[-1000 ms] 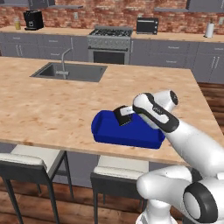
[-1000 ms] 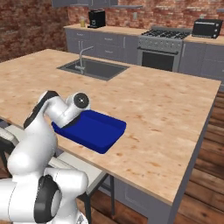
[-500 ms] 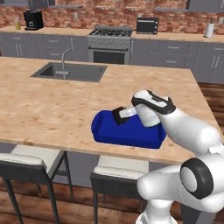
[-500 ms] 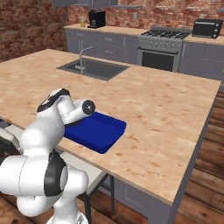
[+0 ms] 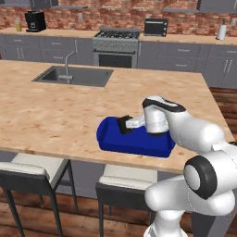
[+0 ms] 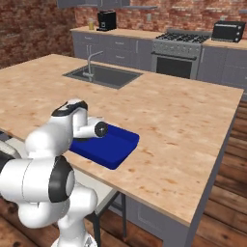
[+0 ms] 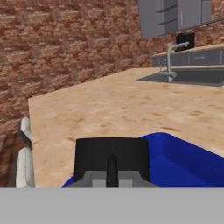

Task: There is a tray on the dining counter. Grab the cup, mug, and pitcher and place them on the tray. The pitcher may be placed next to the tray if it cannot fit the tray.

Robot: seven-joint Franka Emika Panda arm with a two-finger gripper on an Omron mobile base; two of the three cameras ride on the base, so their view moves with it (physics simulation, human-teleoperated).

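Hand view shows my 2 fingertips (image 7: 112,168) pressed together with nothing between them, low over the near end of the blue tray (image 7: 183,162). From the left base view my gripper (image 5: 124,125) hangs over the tray's (image 5: 111,139) left end, and my forearm covers its right part. That tray sits near the front edge of the dining counter (image 5: 55,111), whose sink (image 5: 74,76) lies well behind.
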